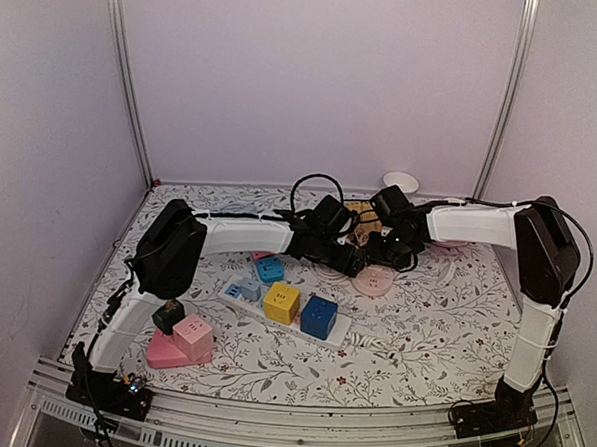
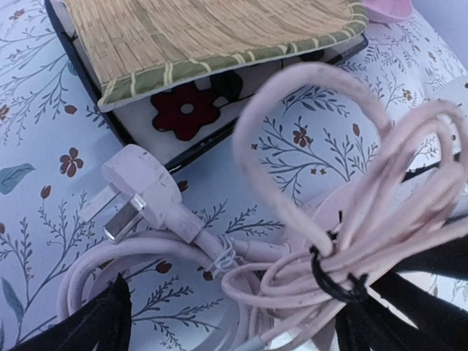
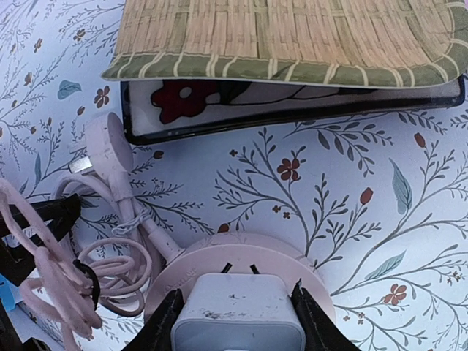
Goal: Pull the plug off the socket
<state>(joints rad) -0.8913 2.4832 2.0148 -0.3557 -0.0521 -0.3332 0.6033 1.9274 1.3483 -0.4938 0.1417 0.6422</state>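
Note:
A round pink socket (image 3: pixel 292 267) lies on the flowered tablecloth, also seen mid-table in the top view (image 1: pixel 376 282). A white square plug (image 3: pixel 238 314) sits over it, and two dark slots show in the socket's face just beyond the plug's body. My right gripper (image 3: pixel 238 325) is shut on the plug, one black finger on each side. The socket's pink cable bundle (image 2: pixel 351 241), tied with a black strap, lies to the left with its own pink plug (image 2: pixel 146 190) flat on the cloth. My left gripper (image 2: pixel 234 329) stands open over that bundle, holding nothing.
A woven bamboo mat (image 3: pixel 292 36) rests on a black floral tray (image 3: pixel 219 99) just beyond the socket. In front lies a white power strip with yellow (image 1: pixel 281 303) and blue (image 1: pixel 319 317) cubes. A pink cube (image 1: pixel 192 336) stands front left and a white bowl (image 1: pixel 401 181) at the back.

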